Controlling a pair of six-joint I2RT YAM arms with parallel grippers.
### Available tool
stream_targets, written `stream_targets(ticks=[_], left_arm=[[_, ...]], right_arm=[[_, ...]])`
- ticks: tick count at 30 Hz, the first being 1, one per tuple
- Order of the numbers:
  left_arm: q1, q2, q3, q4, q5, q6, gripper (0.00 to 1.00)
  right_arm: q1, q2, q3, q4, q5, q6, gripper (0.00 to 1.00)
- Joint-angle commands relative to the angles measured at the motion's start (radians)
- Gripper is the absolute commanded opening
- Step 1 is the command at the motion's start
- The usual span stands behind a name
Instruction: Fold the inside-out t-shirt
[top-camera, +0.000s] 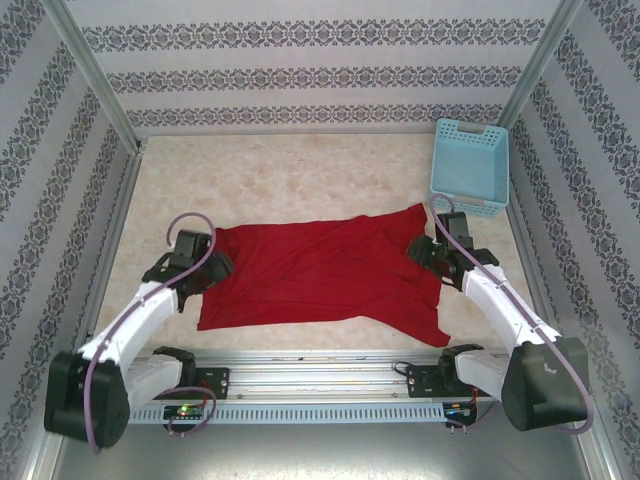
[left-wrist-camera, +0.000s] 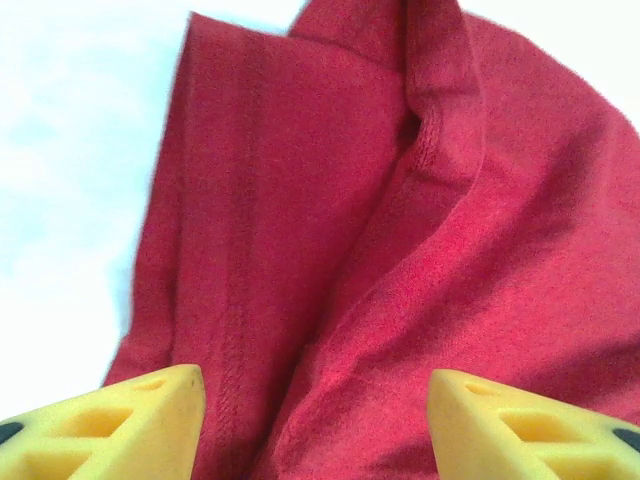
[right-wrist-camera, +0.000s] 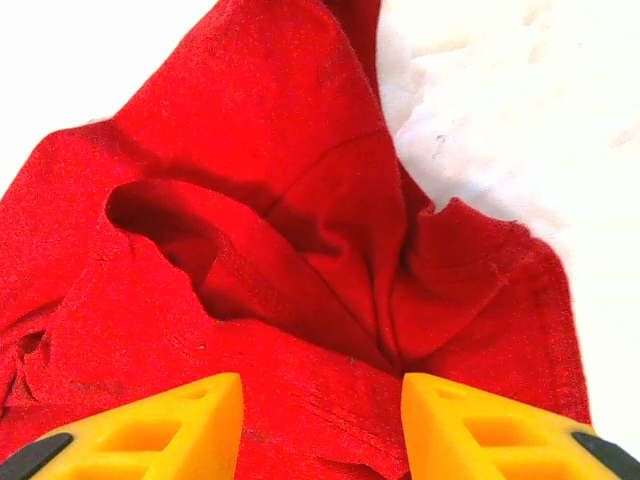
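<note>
Mid-frame: one red t-shirt (top-camera: 320, 275); upper right, one light blue basket (top-camera: 468, 208); two grippers, left gripper (top-camera: 213, 268) and right gripper (top-camera: 421, 250), both spread.

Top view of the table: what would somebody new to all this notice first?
The red t-shirt grabs the eye first, spread rumpled across the middle of the pale table. The left gripper and right gripper sit at its two side edges, jaws open over the cloth. A light blue basket stands at the far right corner.
</note>
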Motion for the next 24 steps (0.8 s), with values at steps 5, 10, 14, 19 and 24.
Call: stream_targets(ticks=[5,10,14,19,24], left_arm=[[-0.06,0.185,0.052,0.007,-0.043,0.078,0.5],[-0.062,0.209,0.05,0.016,-0.061,0.08,0.31],[-0.062,0.153,0.024,0.029,-0.071,0.077,0.13],[-0.06,0.093,0.008,0.007,-0.075,0.082,0.05],[-0.061,0.023,-0.035,0.012,-0.079,0.057,0.01]], right_arm=[[-0.001,0.014,-0.018,0.028,-0.01,-0.005,0.47],[-0.004,0.057,-0.019,0.026,0.007,-0.017,0.47],[-0.01,0.112,-0.01,0.038,-0.002,-0.013,0.47],[0.013,0.165,0.017,0.059,-0.009,-0.035,0.48],[0.037,0.254,0.074,0.043,-0.017,-0.05,0.51]])
